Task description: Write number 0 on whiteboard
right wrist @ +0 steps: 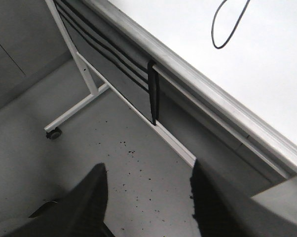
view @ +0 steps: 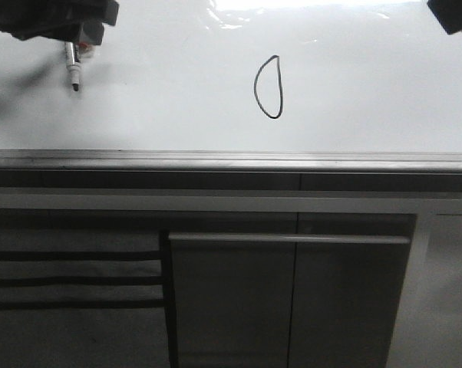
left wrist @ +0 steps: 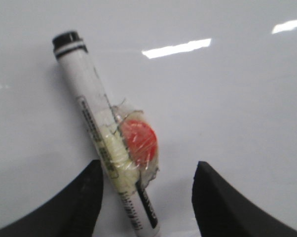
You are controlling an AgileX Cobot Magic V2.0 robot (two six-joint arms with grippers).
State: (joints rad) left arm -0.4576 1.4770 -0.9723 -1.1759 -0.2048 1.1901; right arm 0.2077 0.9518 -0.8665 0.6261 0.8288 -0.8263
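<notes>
**Zero drawn on the board, marker off to the left**

From my front camera the whiteboard (view: 177, 84) fills the upper part of the scene, glossy white with glare along its top edge. A grey metal ledge (view: 231, 159) runs along its lower edge, and below that I see dark grey cabinet fronts (view: 288, 299).

My right wrist camera looks down past the board's edge to a grey speckled floor (right wrist: 114, 148), where a white stand leg (right wrist: 77, 108) ends in a small caster (right wrist: 53, 133).

My left hand (view: 77, 34) sits at the upper left of the board. Its dark fingers (left wrist: 79, 197) stand apart on either side of a white marker (left wrist: 89, 113); the marker lies against the left-side finger, but whether the fingers are actually pinching it I cannot tell. A lump of clear tape with a red disc (left wrist: 138, 140) is wrapped around the marker's body. In the front camera the marker's dark tip (view: 75, 87) points down, close to the board, well left of the drawn figure.

My right hand (right wrist: 148, 197) shows only as a dark corner at the upper right in the front camera; on its own wrist camera its fingers are spread with nothing between them.

The number 0 (view: 268, 87) sits a little right of the board's centre, above the ledge: a thin black closed loop, tall and narrow, pointed at its top, flatter on its right side.
</notes>
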